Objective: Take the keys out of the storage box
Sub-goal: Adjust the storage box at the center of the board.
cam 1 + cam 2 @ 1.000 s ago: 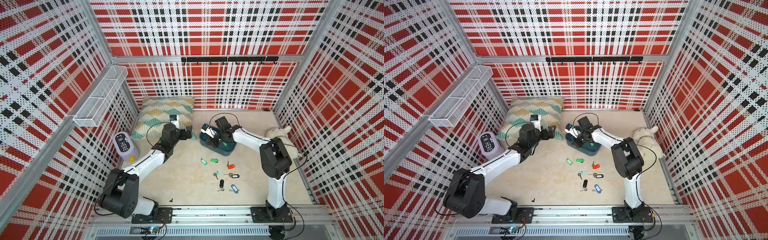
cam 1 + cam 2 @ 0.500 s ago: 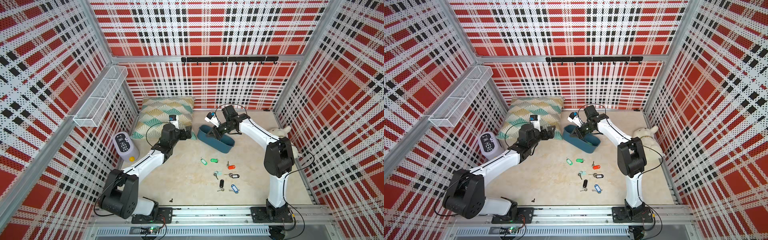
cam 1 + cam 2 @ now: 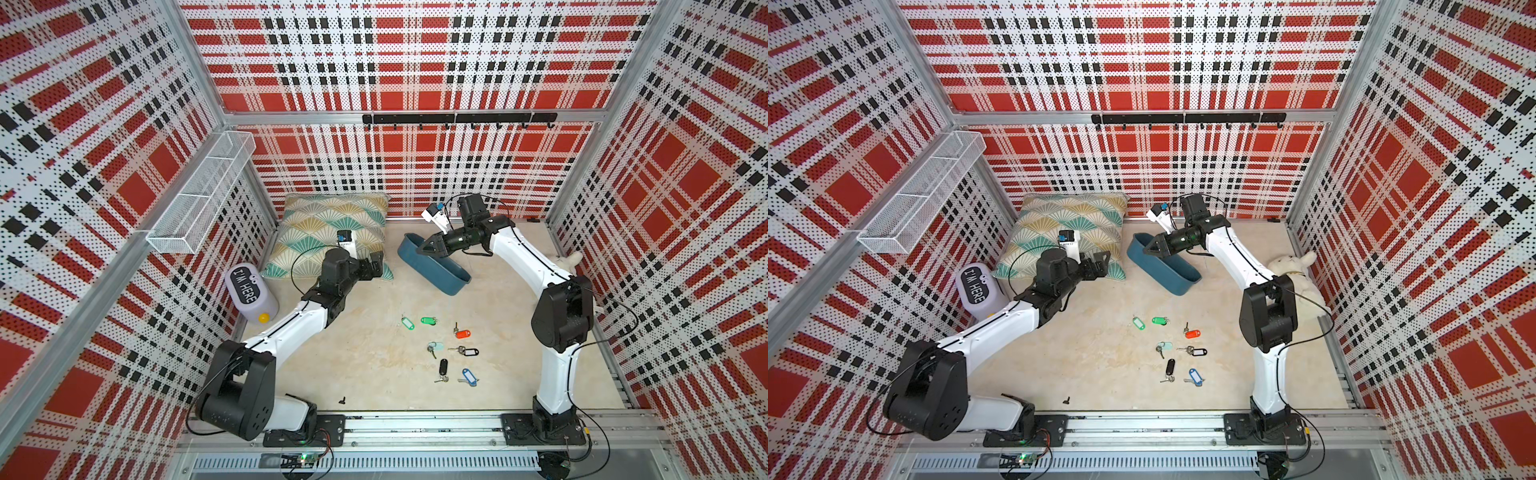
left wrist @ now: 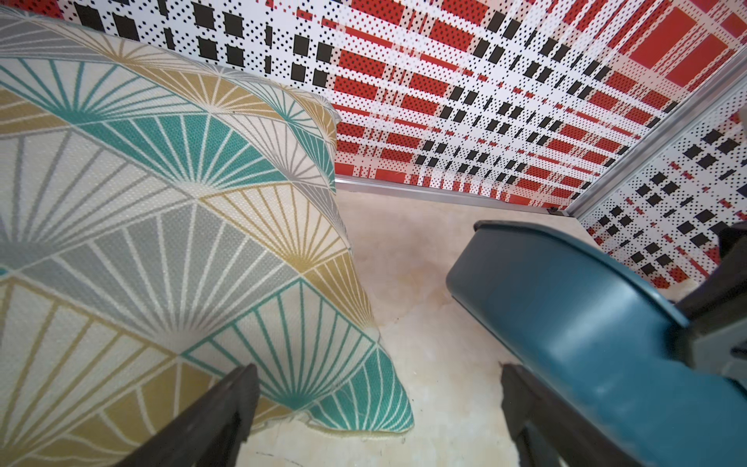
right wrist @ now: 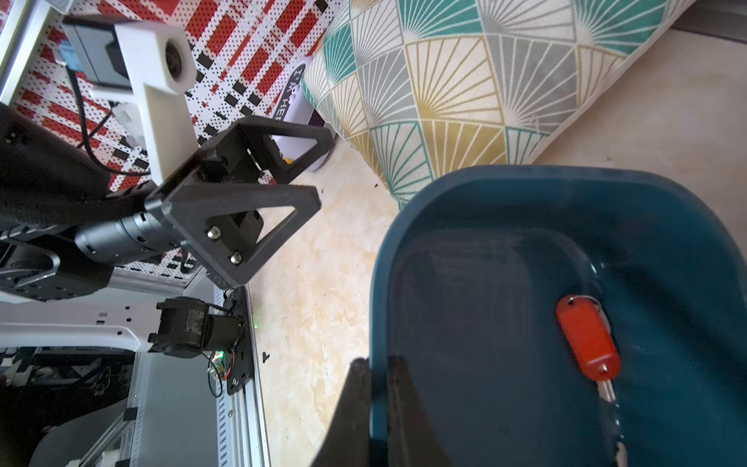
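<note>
Right gripper [image 5: 378, 364] is pinching the rim of the light, stiff box [image 5: 485, 323], holding it tilted for the slippery key [image 5: 586, 343]; left gripper [image 4: 376, 368] is gaping.

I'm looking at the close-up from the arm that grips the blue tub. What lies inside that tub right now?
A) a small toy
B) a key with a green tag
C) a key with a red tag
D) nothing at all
C: in the right wrist view a single red-tagged key lies on the bottom of the storage box, the only thing visible inside it.
</note>
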Motion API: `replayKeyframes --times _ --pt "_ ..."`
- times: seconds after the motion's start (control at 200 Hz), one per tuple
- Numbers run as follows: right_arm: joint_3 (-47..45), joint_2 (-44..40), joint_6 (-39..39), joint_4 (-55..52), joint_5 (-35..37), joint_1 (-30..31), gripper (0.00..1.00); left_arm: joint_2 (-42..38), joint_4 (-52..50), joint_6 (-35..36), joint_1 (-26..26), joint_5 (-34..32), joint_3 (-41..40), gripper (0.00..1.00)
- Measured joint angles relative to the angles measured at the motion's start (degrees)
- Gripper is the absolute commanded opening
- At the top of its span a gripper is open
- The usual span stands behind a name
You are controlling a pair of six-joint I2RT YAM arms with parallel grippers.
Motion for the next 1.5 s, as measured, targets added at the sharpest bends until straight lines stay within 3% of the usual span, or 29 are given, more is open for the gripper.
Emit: replayKeyframes --times 0.19,0.316,0.631,0.747,0.887,0.927,1.062,1.162,1.348,1.498 --pt "2.1 3.3 -1.0 -1.0 5.6 0.4 0.00 -0.3 0.0 0.0 0.0 0.0 0.0 0.99" --pt "-0.3 3.3 -6.1 -1.9 10.2 1.2 0.00 -0.5 0.0 0.0 0.0 0.0 -0.1 0.99" --pt "-8.0 3.7 -19.3 -1.7 12.9 4.3 0.01 -0.9 0.4 -0.7 0.0 0.0 -0.7 0.99" --pt "-10.3 4.0 -21.4 -1.2 13.1 4.7 0.13 -1.0 0.7 -1.3 0.0 0.3 -0.8 1.00" --pt "-14.6 3.1 -21.9 1.8 13.2 4.7 0.43 -0.9 2.3 -2.6 0.0 2.0 -0.9 0.99" --pt "-16.8 2.2 -21.2 3.1 13.6 4.7 0.54 -0.9 2.9 -3.1 0.0 2.6 -0.9 0.99" --pt "-25.4 -4.9 -16.5 9.1 17.1 4.7 0.63 1.4 4.9 -4.5 -0.3 4.5 -0.1 0.99" --pt "-33.3 -15.0 -9.4 16.6 23.0 4.7 0.72 4.8 5.5 -5.0 -0.9 5.4 1.8 0.99" --pt "-45.8 -32.9 8.0 28.4 38.6 3.5 0.79 13.7 6.1 -5.5 -2.8 7.5 8.3 0.99" --pt "-54.3 -35.1 20.1 32.2 44.2 0.8 0.81 22.2 5.9 -5.7 -4.6 8.8 15.5 0.99"
